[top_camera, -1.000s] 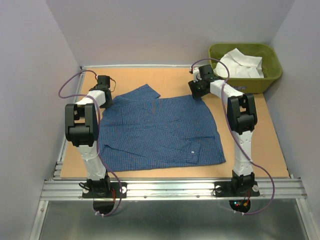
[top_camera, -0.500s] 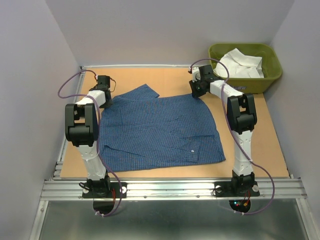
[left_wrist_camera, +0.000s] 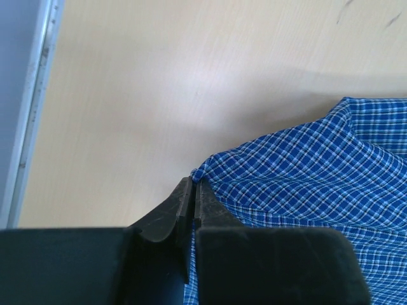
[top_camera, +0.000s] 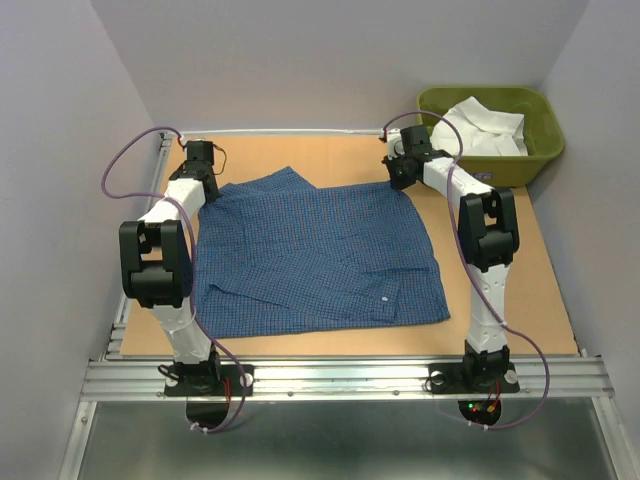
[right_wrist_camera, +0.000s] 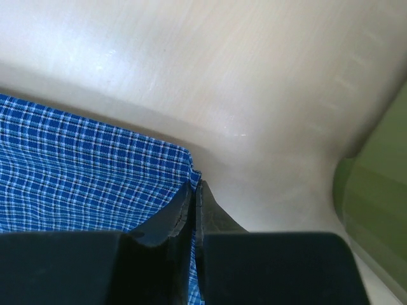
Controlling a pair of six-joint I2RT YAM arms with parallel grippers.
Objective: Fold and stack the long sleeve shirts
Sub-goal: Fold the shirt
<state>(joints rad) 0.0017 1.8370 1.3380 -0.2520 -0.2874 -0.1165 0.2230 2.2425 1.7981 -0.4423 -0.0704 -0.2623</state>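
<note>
— Left hand [left_wrist_camera: 194, 184] grips what, exactly?

— Its fingers are pinched tight on one far corner of the blue shirt [top_camera: 310, 250]. Right hand [right_wrist_camera: 196, 187] is closed the same way on the other far corner. The cloth lies spread flat between them and back toward the arm bases.

— So which step is this?

— It looks like the start of a fold: both corners are caught, nothing is lifted over yet. I'd judge the next move wants both hands rising together and carrying that edge back toward the bases evenly, or the cloth skews.

— And the white shirt [top_camera: 485, 125]?

— Just beyond the right hand, heaped in the green tub [top_camera: 540, 155], not folded.

— Surface?

— Pale wood-grain bench [top_camera: 510, 290], smooth under both hands, with plain grey walls close around it on three sides.
</note>
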